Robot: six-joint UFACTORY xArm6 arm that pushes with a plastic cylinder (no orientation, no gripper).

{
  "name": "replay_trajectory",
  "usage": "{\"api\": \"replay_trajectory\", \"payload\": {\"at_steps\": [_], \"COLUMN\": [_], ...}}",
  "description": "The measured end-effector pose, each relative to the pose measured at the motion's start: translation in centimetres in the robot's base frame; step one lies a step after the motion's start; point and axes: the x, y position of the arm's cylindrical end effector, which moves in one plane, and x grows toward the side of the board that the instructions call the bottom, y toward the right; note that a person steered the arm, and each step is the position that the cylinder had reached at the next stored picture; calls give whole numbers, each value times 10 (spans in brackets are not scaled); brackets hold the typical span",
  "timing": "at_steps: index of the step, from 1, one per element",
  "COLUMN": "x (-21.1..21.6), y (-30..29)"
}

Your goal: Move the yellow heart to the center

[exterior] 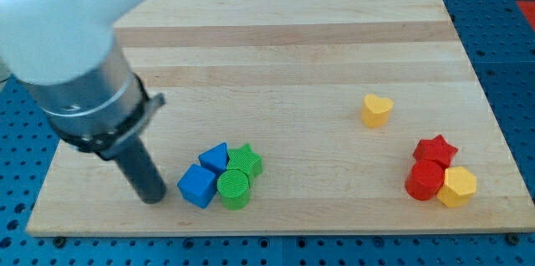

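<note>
Rod's bare, nothing to open or close, my tip (155, 197) sits at 7 o'clock just left of the blue cube (197, 186), so swing behind the yellow heart (377, 109) at 3 and nudge it centerward.

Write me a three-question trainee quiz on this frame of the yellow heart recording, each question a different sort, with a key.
1. True or false: my tip is touching the yellow heart.
2. Multiple choice: which block lies nearest my tip? A) red star B) blue cube C) yellow hexagon
3. Fill in: the green cylinder sits in a cluster with the green star, the blue cube and the blue ____.

Key
1. False: my tip is near the board's lower left, and the heart stands alone far toward the view's right.
2. B
3. Triangle. The red cylinder belongs to the other cluster.
</note>
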Motion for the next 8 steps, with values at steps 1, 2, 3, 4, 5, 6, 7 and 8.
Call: {"api": "replay_trajectory", "payload": {"at_steps": [1, 2, 3, 4, 5, 6, 7, 8], "x": [2, 2, 1, -30, -80, -91, -98, -155], "y": [39, 41, -24, -84, -107, -107, -107, -81]}}
